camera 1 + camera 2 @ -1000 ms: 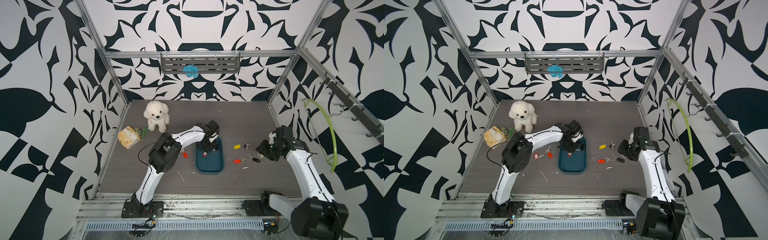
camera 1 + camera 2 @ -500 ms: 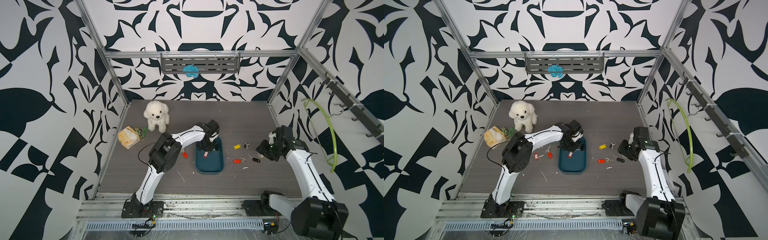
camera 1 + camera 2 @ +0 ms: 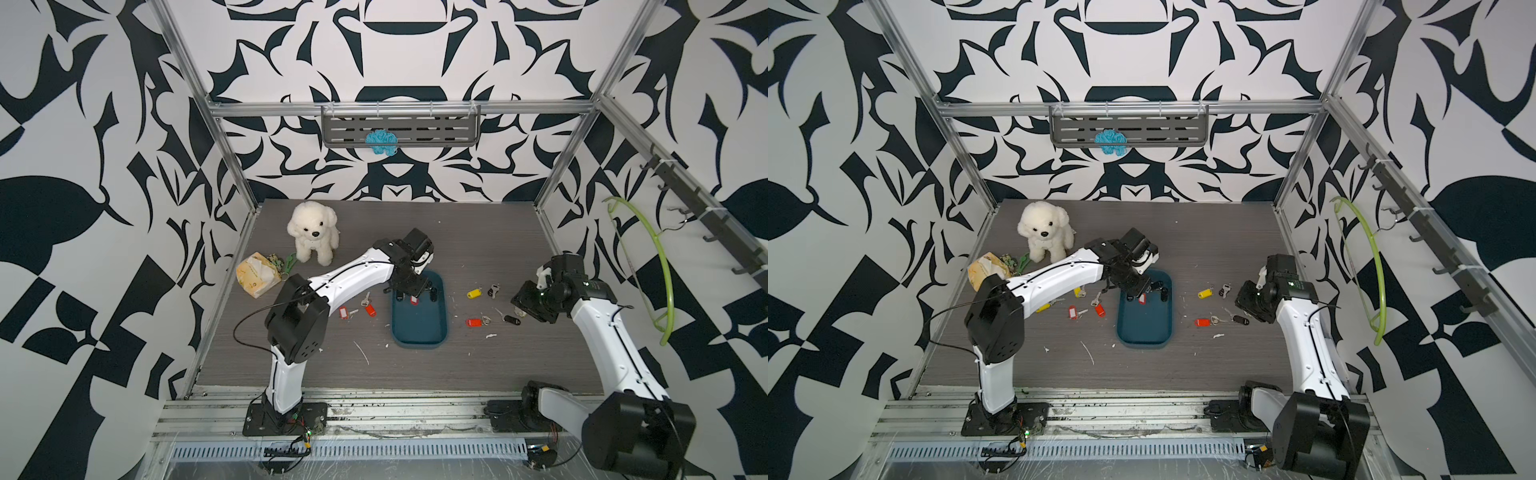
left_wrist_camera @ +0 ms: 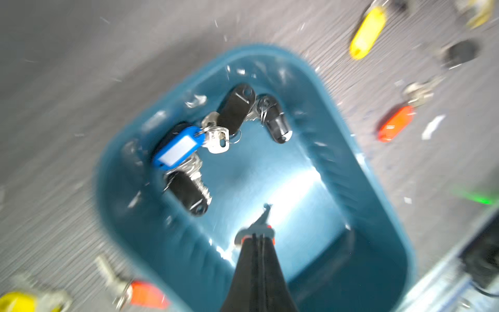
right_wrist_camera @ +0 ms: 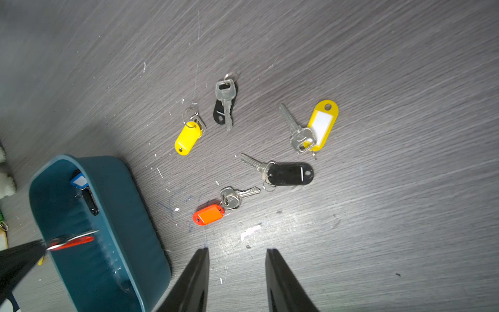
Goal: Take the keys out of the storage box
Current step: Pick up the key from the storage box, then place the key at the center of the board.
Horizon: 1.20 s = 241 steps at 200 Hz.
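Teal plastic, the storage box (image 3: 419, 334) stood on the counter (image 3: 478, 232) between the two arms. The left end effector (image 4: 258, 239) was clamped shut on a red-tagged key (image 5: 71, 241), pinched at the very tips over the box interior. A blue-tagged key (image 4: 178, 147) and three black fobs (image 4: 236, 108) lay bunched at the end of the box farther from the arm bases. The right end effector (image 5: 237, 251) hung part-open and empty above the keys (image 5: 208, 214) lying out on the counter.

Risk noted: the purchase was slim. A jolt, or a snag on the box wall, could drop the key back inside. Overlapping rings could drag neighbours along on later picks.
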{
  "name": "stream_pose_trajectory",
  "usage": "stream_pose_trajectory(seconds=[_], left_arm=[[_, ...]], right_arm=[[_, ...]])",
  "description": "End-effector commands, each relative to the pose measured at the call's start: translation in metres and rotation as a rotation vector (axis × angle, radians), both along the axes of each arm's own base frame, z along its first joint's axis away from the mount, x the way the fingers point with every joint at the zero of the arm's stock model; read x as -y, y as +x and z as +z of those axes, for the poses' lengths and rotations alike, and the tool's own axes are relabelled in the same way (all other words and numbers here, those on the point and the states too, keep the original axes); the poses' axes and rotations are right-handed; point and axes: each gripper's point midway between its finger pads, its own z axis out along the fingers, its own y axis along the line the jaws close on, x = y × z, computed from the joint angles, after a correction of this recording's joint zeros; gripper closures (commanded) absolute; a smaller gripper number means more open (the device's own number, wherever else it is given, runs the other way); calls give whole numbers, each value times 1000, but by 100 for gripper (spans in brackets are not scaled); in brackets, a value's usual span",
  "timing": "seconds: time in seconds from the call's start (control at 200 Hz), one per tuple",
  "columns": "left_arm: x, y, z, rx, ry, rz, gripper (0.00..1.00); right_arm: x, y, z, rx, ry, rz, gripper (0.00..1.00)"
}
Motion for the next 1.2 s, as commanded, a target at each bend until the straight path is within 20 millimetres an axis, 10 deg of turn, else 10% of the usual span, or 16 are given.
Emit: stream_pose_trajectory(seconds=[0.0,0.425,1.05,1.2], left_arm=[[-28,6,19,-10,-32,117,100],[-197,29,26,-61,-57,642,100],[-253,-50,-67,-270,135,877,100],[-256,-48,-62,-248,135,889,41]], right_arm=[[-1,0,0,12,4,6,60],[-3,-2,-4,7,15,8,60],[-12,-5,-5,-2,64,20,60],[-17,-4,-3,5,91,36,57]])
